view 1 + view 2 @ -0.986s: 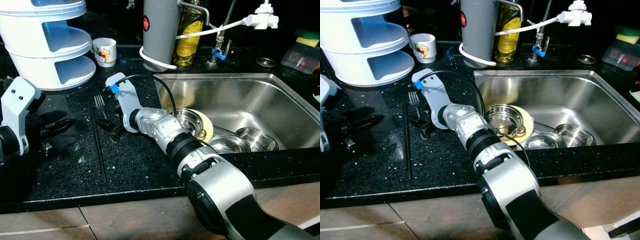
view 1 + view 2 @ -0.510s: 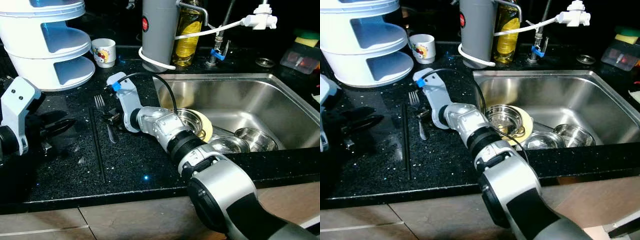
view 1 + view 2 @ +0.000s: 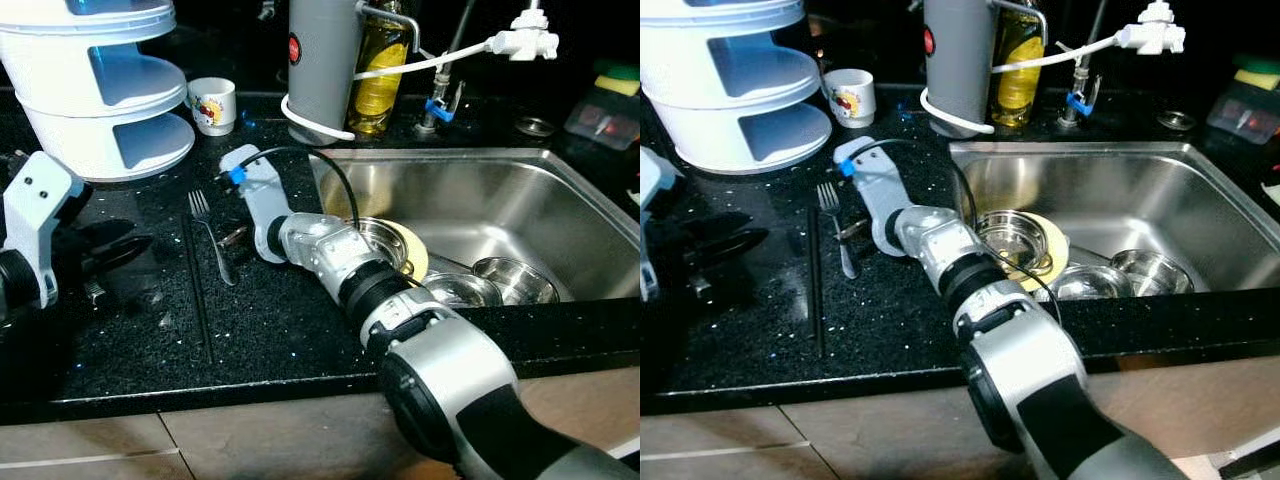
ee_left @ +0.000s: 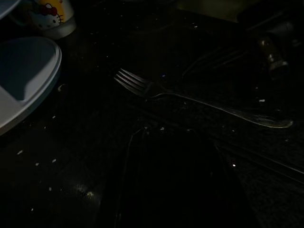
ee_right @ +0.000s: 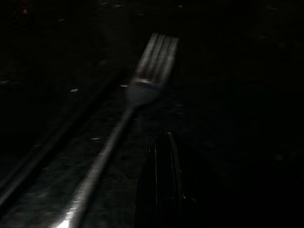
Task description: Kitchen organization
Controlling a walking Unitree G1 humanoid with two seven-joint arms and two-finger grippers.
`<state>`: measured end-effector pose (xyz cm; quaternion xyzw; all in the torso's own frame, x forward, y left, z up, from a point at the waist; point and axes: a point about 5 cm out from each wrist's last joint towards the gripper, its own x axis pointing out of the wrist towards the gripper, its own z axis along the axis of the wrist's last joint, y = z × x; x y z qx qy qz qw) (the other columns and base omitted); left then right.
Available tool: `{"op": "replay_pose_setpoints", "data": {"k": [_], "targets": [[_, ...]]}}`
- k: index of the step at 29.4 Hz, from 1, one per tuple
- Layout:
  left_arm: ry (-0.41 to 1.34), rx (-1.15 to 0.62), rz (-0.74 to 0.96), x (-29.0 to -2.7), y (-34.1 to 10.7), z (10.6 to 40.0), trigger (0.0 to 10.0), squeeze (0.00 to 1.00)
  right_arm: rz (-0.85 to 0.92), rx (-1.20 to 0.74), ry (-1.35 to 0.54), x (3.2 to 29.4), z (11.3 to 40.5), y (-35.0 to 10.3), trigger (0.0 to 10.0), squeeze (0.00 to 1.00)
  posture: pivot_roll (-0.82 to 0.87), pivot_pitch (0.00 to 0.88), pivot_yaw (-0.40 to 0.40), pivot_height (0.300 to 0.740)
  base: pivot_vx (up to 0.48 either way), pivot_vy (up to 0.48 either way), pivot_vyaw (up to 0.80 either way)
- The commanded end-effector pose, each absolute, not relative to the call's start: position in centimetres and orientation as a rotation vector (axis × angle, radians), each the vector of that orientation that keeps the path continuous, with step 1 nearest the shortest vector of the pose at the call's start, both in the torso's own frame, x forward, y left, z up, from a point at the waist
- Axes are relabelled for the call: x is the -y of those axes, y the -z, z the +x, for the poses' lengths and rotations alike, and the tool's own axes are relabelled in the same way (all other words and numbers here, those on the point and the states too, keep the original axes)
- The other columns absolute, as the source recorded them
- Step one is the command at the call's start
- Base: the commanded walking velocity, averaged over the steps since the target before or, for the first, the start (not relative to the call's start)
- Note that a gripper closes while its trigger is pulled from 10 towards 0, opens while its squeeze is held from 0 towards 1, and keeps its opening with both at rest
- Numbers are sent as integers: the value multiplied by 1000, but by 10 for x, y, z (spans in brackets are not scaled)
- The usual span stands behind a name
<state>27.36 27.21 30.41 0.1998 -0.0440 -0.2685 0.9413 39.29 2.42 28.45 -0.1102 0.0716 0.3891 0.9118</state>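
Left eye view: fork flat on the black desk, centre-left of frame, tines toward the top, beside a pair of black chopsticks. Right hand just right of the fork's shaft, low over the desk; released or clenched — cannot tell. Left hand at far left, fingers parted, grasping nothing. Probably best to approach the thin handle from above, pinch across mid-shaft, lift level. Sink at right with steel bowls.

Right eye view: same layout. Cartoon print on the mug, upper left; red round mark on the grey canister; no writing readable.

Left wrist view: dark; fork lying across centre, apart from the fingers; mug with a cat-cartoon print at top left.

Right wrist view: very dark; fork tines in upper centre, handle running to lower left, one black fingertip beside it.
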Motion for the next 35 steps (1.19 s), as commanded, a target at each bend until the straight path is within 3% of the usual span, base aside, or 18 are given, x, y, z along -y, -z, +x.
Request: {"op": "replay_pose_setpoints", "data": {"k": [1, 6, 7, 8, 9, 23, 25, 26, 35], "targets": [[550, 86, 431, -273, -307, 274, 10000, 0, -213, -217, -772, -15, 396, -273, 0, 0, 70, 218, -51, 740, 0, 0, 0], [555, 90, 431, -272, -307, 275, 10000, 0, -237, -207, -778, -15, 396, -275, 0, 0, 67, 216, -49, 740, 0, 0, 0], [558, 91, 432, -271, -307, 276, 10000, 0, -258, -207, -780, -16, 396, -275, 3686, 0, 67, 216, -49, 740, 0, 0, 0], [560, 95, 431, -270, -308, 277, 10000, 0, -271, -201, -782, -18, 395, -275, 10000, 898, 67, 216, -49, 740, 0, 0, 0], [562, 97, 430, -270, -308, 277, 10000, 0, -269, -192, -785, -20, 395, -278, 10000, 1000, 67, 216, -49, 740, 0, 0, 0], [560, 97, 431, -271, -309, 277, 10000, 0, -369, -165, -858, -42, 385, -285, 10000, 1000, 71, 219, -55, 740, 0, 0, 0], [559, 96, 432, -271, -309, 276, 10000, 0, -371, -164, -859, -42, 384, -288, 10000, 941, 71, 219, -55, 740, 0, 0, 0], [558, 95, 433, -272, -309, 276, 10000, 0, -379, -175, -874, -44, 383, -288, 10000, 0, 69, 220, -53, 740, 0, 0, 0], [559, 96, 433, -271, -309, 278, 10000, 0, -377, -202, -874, -46, 382, -284, 10000, 0, 69, 221, -54, 740, 0, 0, 0]]}}
